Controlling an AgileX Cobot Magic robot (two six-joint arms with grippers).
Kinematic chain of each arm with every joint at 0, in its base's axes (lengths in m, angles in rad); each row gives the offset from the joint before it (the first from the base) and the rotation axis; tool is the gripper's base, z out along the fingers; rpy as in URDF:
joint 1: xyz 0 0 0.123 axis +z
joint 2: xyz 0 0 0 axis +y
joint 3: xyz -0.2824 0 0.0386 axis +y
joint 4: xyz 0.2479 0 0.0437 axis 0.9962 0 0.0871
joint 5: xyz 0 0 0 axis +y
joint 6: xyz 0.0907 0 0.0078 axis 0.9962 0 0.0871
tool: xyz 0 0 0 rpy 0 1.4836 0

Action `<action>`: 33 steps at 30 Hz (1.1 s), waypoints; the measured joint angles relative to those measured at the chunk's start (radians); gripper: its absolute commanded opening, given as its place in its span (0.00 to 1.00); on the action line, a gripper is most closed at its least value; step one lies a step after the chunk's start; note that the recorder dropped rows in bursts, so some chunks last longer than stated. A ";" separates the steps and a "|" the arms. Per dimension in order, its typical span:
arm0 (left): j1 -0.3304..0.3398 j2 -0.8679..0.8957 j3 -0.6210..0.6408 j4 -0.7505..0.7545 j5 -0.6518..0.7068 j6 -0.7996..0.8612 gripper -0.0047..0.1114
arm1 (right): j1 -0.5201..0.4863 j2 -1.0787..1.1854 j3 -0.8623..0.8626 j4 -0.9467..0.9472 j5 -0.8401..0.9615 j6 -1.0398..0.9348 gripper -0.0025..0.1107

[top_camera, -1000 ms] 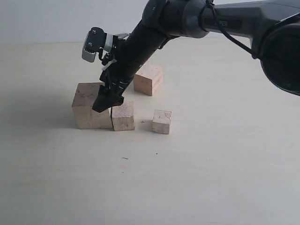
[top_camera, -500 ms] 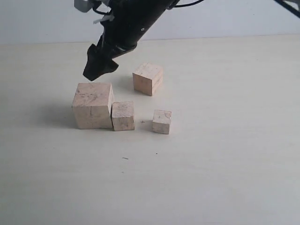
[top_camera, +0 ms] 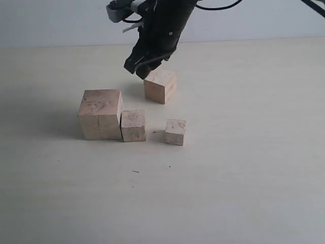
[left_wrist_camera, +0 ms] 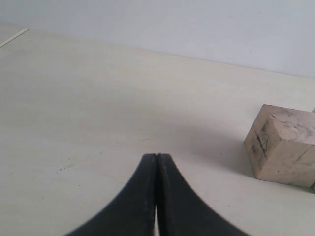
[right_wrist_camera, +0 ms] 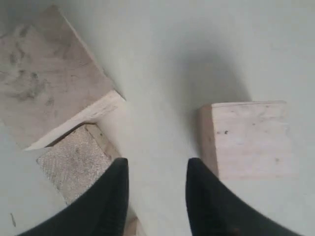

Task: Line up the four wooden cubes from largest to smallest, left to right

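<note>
Pale bench [top_camera: 244, 178]: my right gripper [top_camera: 139, 68] hangs open, empty, just beside the second-largest cube [top_camera: 160, 85], nearest the far edge. Light, rigid wood, I judge; pinch opposite flat faces. Left gripper [left_wrist_camera: 157, 162] closed, empty.

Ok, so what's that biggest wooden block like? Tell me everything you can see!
The biggest pale wooden cube is plain, unpainted light wood with faint grain and dark smudges on its top and sides. It sits flat and upright on the light table, at the left end of the front row. A smaller wooden cube looks pressed against its right side. No claw touches it. The right claw hangs open farther back, beside a third wooden cube.
</note>
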 measured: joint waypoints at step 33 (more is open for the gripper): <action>0.000 0.000 0.000 0.000 0.000 0.000 0.04 | 0.000 0.062 0.195 0.394 0.200 -0.045 0.25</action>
